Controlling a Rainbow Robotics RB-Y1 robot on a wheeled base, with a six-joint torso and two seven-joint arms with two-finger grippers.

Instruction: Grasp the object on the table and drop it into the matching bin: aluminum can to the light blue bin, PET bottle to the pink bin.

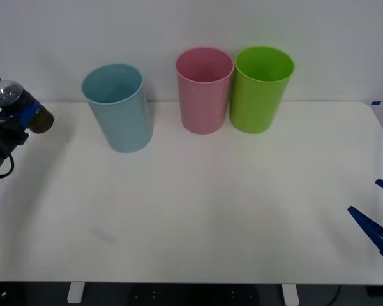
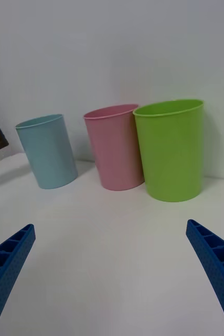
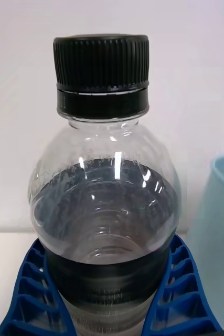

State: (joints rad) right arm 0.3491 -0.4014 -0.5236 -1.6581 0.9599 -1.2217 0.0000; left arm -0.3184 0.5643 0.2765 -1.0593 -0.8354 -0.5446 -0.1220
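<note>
L gripper (image 1: 27,115) sits at the front view's 9 o'clock edge, off the table's (image 1: 198,217) left side and raised, blue fingers (image 3: 33,294) pinched on the PET bottle (image 1: 16,105). Bottle lies tilted, black cap (image 3: 101,68) pointing toward 10 o'clock, dark base toward the light blue bin (image 1: 118,108); not touching the tabletop. In the left wrist view the fingers hug both sides of the bottle's dark lower body, clear shoulder and cap above them, pale blue bin wall at the edge beside it.

Bins stand upright along the table's far edge, approx 11 to 1 o'clock: light blue at 11, apart from the others; pink bin (image 1: 204,89) at 12; lime green bin (image 1: 260,89) just beside the pink one, touching or nearly so.

R gripper (image 1: 376,220) at 4 o'clock by the table's right edge, fingers (image 2: 7,262) spread wide, holding nothing, well apart from the bins.
</note>
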